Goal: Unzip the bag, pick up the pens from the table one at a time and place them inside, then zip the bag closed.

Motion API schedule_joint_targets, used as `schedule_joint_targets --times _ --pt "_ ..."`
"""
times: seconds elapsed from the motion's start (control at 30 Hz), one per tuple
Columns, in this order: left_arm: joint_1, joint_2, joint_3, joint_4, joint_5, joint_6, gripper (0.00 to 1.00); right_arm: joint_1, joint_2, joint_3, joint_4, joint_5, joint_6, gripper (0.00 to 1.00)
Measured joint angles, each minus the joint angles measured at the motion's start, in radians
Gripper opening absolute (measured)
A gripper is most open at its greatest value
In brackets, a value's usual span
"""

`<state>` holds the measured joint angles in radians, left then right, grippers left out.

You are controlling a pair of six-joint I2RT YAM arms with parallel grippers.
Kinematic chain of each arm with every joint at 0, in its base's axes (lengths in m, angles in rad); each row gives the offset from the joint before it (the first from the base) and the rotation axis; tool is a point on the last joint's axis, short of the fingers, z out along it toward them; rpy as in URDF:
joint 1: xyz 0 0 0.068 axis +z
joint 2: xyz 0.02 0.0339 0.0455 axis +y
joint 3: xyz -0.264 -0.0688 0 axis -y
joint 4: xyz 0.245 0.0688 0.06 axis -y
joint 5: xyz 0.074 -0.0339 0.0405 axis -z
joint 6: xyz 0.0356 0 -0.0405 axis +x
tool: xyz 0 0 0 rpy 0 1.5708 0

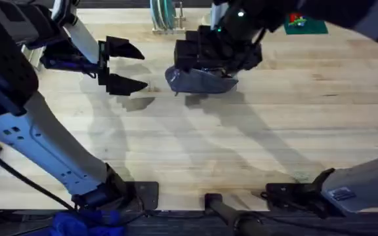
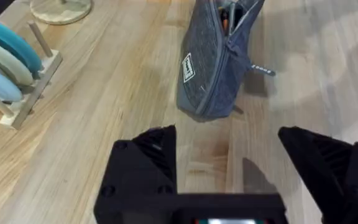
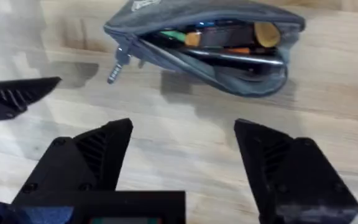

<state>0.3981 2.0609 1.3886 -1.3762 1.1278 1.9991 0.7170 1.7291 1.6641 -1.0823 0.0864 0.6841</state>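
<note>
— How many bags were there?

— One bag [image 3: 213, 46], lying unzipped on the table [image 1: 241, 151] toward its far side, with pens [image 3: 241, 57] and other bits inside; I couldn't count them.

— And the grippers?

— Two. The left gripper [image 1: 120, 67] hung just beside the bag, fingers spread, grasping nothing. The right gripper [image 3: 182, 155] hovered over the bag, also spread and empty.

— The surface?

— Pale wood planks. One rack of plates [image 2: 8, 68] stood at the far edge.
</note>
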Motion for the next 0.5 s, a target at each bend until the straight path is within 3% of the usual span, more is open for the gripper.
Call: schedule_joint_targets --times 0.5 --pt "0.000 0.000 0.000 0.000 0.002 0.003 0.994 0.040 0.134 0.116 0.006 -0.040 0.082 0.996"
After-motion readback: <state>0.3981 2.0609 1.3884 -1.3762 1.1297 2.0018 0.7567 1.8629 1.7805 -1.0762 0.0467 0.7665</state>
